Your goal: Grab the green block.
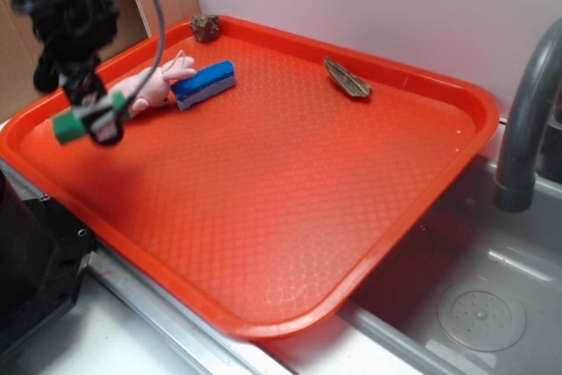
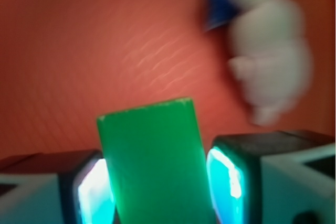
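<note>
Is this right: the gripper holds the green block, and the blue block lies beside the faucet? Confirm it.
Not quite. The gripper does hold the green block, but the blue block lies beside the pink bunny on the tray, far from the faucet. The exterior view shows it.

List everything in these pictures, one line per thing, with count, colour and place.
tray: 1, orange-red, on the counter beside the sink
green block: 1, green, held between the jaws above the tray's left part
blue block: 1, blue, back left of tray, beside the bunny
plush bunny: 1, pink, back left of tray
brown lump: 1, brown, tray's far corner
brown flat piece: 1, brown, near the tray's back rim
faucet: 1, grey, right edge
sink: 1, grey, lower right
gripper: 1, black, jaws shut on the green block
</note>
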`<state>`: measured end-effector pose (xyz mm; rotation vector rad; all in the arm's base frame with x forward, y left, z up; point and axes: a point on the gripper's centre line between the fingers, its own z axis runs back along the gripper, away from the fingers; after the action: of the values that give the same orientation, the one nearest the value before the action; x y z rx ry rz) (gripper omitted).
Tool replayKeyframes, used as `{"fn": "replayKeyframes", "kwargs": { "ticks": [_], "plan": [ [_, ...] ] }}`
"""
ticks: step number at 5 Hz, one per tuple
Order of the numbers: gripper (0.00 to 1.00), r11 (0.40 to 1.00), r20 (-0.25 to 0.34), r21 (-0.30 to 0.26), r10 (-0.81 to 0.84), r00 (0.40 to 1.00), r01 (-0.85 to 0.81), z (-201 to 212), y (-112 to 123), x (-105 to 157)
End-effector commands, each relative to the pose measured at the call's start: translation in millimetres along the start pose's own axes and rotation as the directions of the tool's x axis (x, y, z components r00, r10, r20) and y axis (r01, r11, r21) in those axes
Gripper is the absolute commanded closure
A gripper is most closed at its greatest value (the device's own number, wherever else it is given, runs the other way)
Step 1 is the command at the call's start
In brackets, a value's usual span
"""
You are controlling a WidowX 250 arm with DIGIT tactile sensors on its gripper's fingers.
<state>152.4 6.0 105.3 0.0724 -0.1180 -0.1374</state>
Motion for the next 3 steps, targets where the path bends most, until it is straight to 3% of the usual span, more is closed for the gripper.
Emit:
{"fn": "replayKeyframes", "kwargs": {
  "ticks": [1,3],
  "plan": [
    [1.0,0.956,0.079,0.002,0.294,0.953,-0.295,99.5,-30.3,32.3],
    [1.0,0.868,0.165,0.028,0.485,0.859,-0.496,135.0,-13.2,52.4]
  ]
}}
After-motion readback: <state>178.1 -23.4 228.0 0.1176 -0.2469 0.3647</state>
